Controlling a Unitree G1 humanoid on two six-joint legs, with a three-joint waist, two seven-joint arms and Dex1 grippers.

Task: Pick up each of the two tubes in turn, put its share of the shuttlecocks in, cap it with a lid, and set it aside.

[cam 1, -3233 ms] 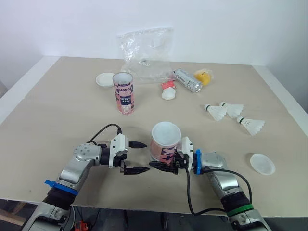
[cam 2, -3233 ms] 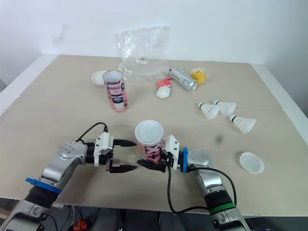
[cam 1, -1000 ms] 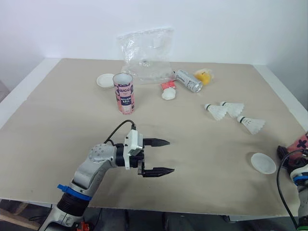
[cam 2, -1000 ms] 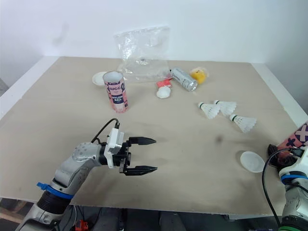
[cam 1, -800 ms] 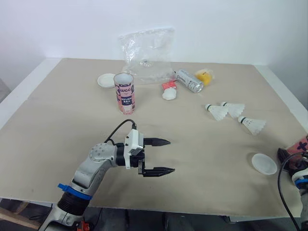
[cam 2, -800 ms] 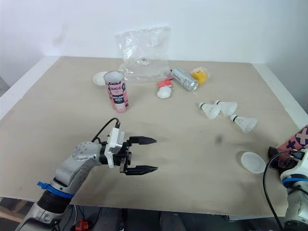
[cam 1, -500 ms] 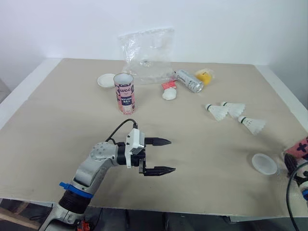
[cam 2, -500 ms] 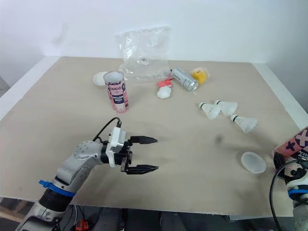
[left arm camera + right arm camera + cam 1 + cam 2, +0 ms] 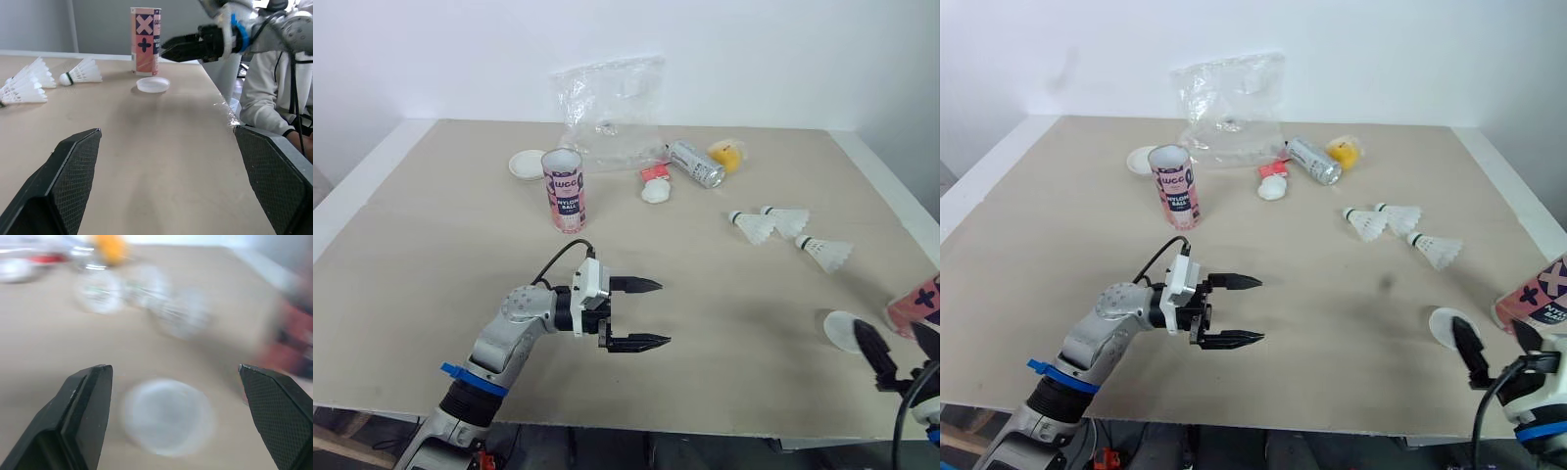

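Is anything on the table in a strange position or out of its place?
The pink tube stands very near the right edge of the table, where a knock could tip it off. The silver can lies on its side.

Left arm (image 9: 514, 328), silver with a blue band, reaches in over the near edge of the beige bench (image 9: 431, 245), bent at the elbow, a black cable looping off its white wrist block. Left gripper (image 9: 658, 313) hangs just above the bench, black fingers spread wide, side by side. Right gripper (image 9: 889, 331) sits at the bench's near right corner, fingers parted, gripping nothing.
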